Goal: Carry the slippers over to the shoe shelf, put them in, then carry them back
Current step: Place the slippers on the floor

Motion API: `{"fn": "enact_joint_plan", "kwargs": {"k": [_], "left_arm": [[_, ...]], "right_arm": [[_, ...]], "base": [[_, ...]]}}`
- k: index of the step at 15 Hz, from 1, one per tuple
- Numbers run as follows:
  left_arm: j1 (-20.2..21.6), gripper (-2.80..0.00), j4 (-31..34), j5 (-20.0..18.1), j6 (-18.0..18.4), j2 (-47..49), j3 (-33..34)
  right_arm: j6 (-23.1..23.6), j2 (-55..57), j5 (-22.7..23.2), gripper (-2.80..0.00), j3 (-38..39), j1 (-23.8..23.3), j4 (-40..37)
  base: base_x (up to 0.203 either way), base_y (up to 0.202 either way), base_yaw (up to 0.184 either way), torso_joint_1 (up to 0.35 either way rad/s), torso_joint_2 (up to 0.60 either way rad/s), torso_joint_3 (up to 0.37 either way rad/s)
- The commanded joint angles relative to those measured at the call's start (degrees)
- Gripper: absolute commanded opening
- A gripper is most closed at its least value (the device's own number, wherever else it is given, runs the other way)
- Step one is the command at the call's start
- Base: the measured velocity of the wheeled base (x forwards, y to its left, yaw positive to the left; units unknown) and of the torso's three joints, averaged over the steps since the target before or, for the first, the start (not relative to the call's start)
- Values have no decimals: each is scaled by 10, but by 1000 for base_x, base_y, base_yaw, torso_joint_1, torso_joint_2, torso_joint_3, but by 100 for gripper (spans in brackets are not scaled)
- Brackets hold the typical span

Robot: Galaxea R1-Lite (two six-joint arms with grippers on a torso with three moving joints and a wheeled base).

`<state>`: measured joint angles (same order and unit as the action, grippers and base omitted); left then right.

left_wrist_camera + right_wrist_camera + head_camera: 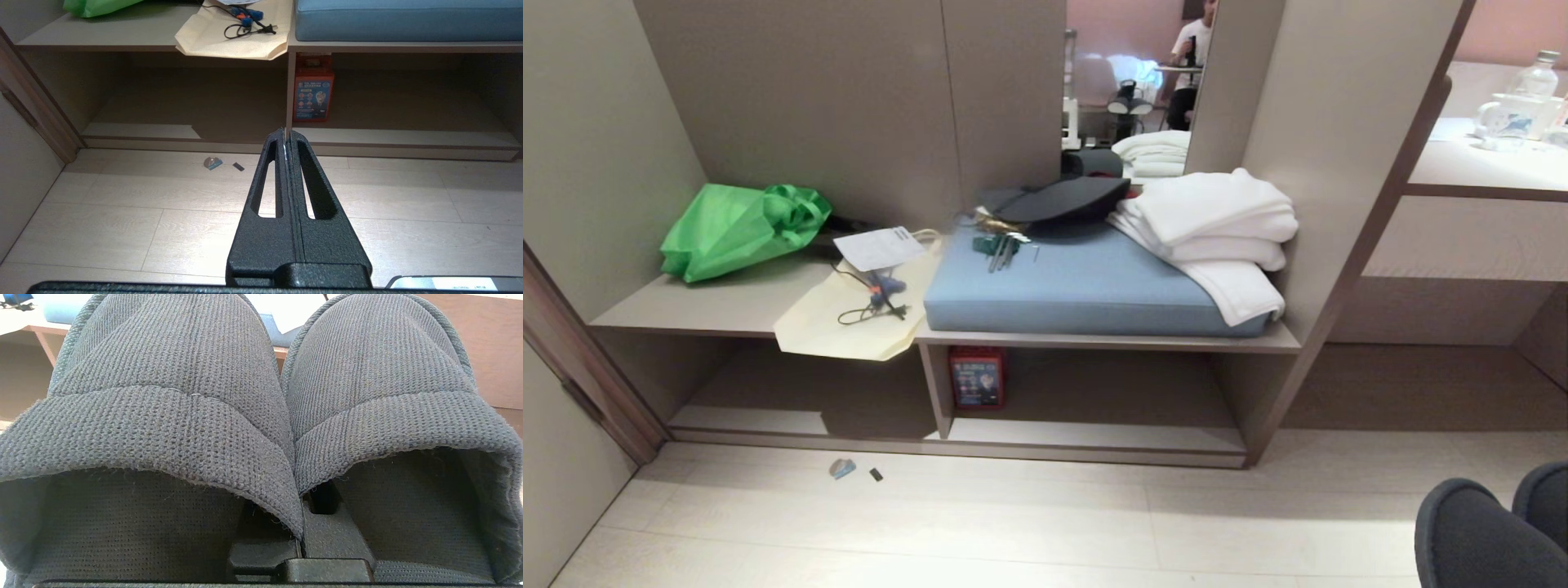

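Observation:
The pair of dark grey slippers (pixel 171 396) fills the right wrist view, toes pointing away. My right gripper (pixel 301 543) is shut on them, one finger inside each slipper, pinching their inner walls together. In the head view only the slippers' toes (pixel 1490 531) show, at the lower right corner above the floor. The shoe shelf (pixel 1094 437) is the low open cubby ahead, with a pale base board and an upright divider (pixel 935 392). My left gripper (pixel 286 136) is shut and empty, held above the floor and pointing at the divider (pixel 289 94).
A red box (pixel 977 377) stands in the cubby beside the divider. The bench above holds a green bag (pixel 735 229), a cream bag (pixel 858 314) with a cable, a blue cushion (pixel 1078 290) and white towels (pixel 1217 220). Small scraps (pixel 842 468) lie on the floor. A person (pixel 1196 49) shows far behind.

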<state>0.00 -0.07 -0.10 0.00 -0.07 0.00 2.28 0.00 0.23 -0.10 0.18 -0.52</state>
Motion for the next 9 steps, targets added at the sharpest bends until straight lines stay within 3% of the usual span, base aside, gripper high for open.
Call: {"fn": "enact_joint_plan", "kwargs": {"k": [1,7,9], "left_arm": [[0,-280,0,1,0,0,0],[0,-280,0,0,0,0,0],[0,-280,0,0,0,0,0]], "right_arm": [[0,1,0,-280,0,1,0],[0,1,0,-280,0,0,0],[0,1,1,-280,0,0,0]], "base": [[0,0,0,0,0,0],[0,0,0,0,0,0],[1,-123,11,2,1,2]]}}
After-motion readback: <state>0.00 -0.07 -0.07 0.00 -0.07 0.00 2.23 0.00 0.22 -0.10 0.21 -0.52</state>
